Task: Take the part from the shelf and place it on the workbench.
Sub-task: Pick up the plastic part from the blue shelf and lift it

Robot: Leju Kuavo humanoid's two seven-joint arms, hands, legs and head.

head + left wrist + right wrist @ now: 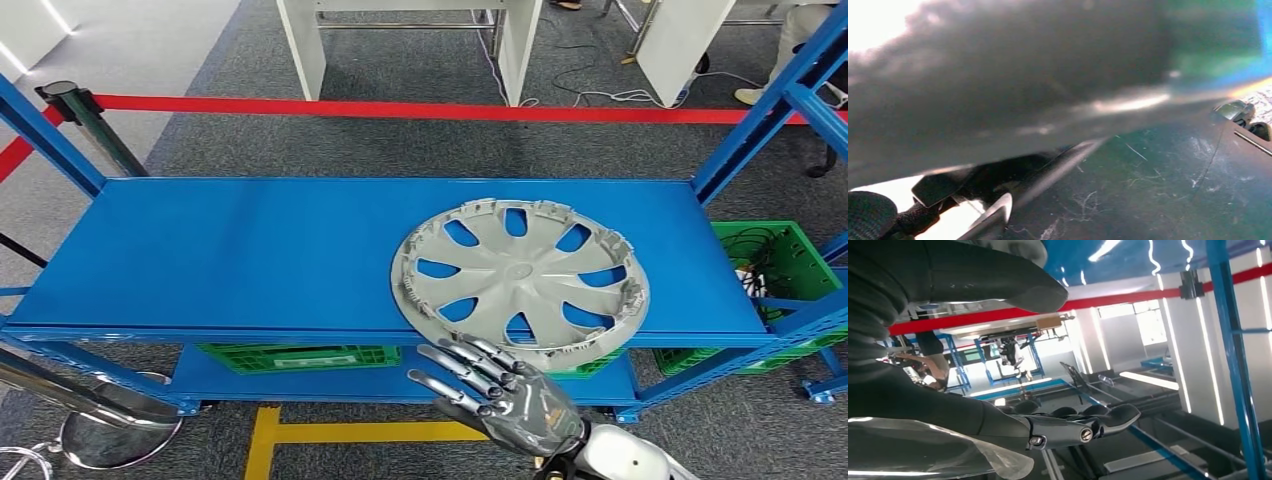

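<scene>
Head view shows the blue shelf (250,250) spanning the frame, with the silver hubcap (520,282) lying flat at centre right, its near rim overhanging the front edge. Right hand (500,395), bottom centre, is spread and empty just below that rim. Left hand's state I cannot tell. Best to slide fingers under the overhang and lift level. Grey carpet and red barrier tape (420,108) lie beyond.

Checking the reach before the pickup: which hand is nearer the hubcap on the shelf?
Right. The right hand, fingers spread, sits just below the front edge of the grey hubcap on the blue shelf. Where the left hand is cannot be told.
</scene>
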